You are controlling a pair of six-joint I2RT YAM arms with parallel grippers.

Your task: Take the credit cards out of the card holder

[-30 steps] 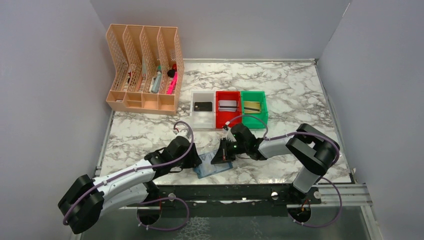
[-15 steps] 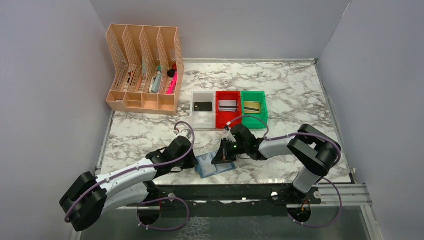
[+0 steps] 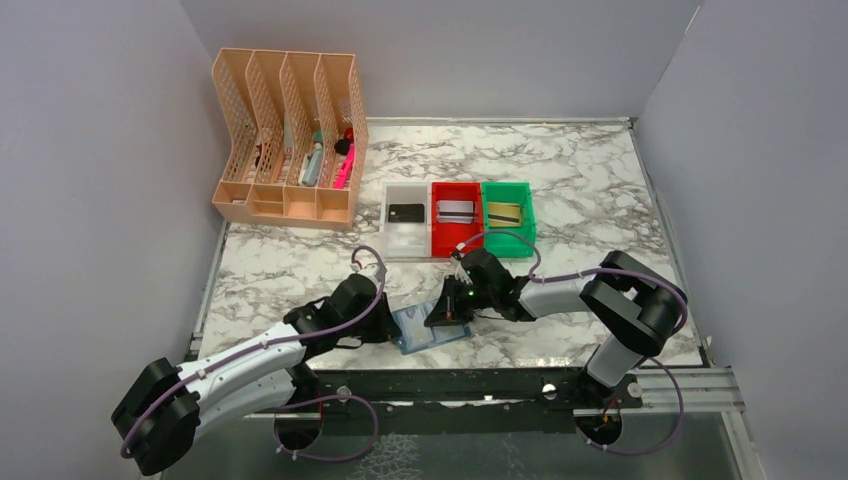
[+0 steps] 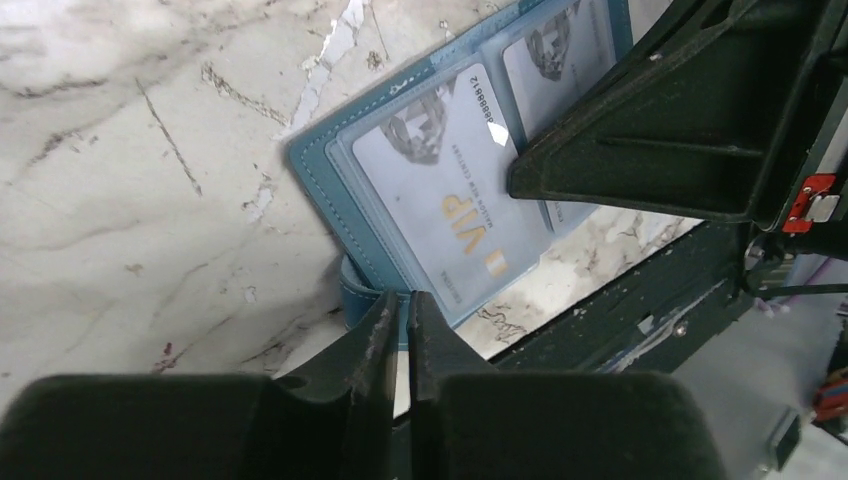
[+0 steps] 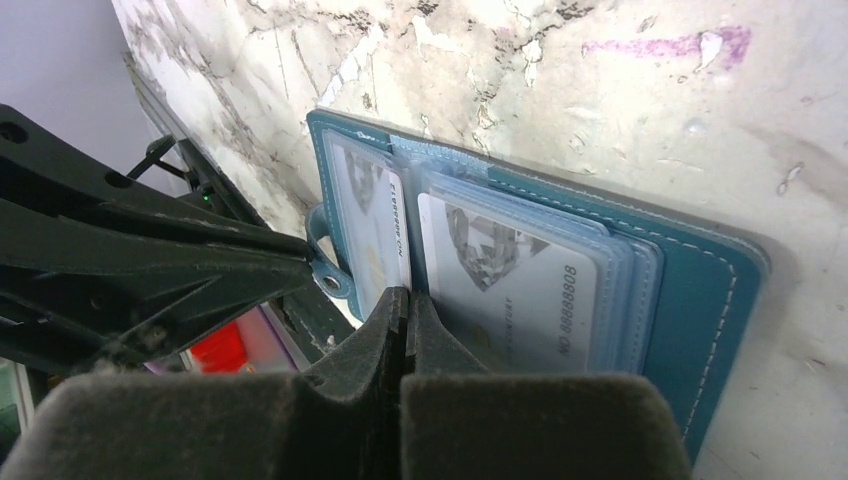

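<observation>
Evidently the small blue bifold card holder (image 3: 428, 330) lay open near the front edge of the marble counter (image 3: 560, 190), with silver-grey plastic cards (image 4: 440, 200) in its clear pockets (image 5: 622, 290). The left arm's fingers (image 4: 372, 345) were pinched shut on it by the strap (image 4: 355, 295). The right arm's fingers (image 5: 380, 335) — closed, empty — pressed its middle fold. Any sideways pull could slip that thin pinch — or drag the holder off the edge.

The white-linked, black-jointed left arm (image 3: 250, 358) and right arm (image 3: 560, 293) carry purple cables (image 3: 366, 258); the left pincer (image 4: 400, 305) and right pincer (image 5: 405, 300) are black.
</observation>
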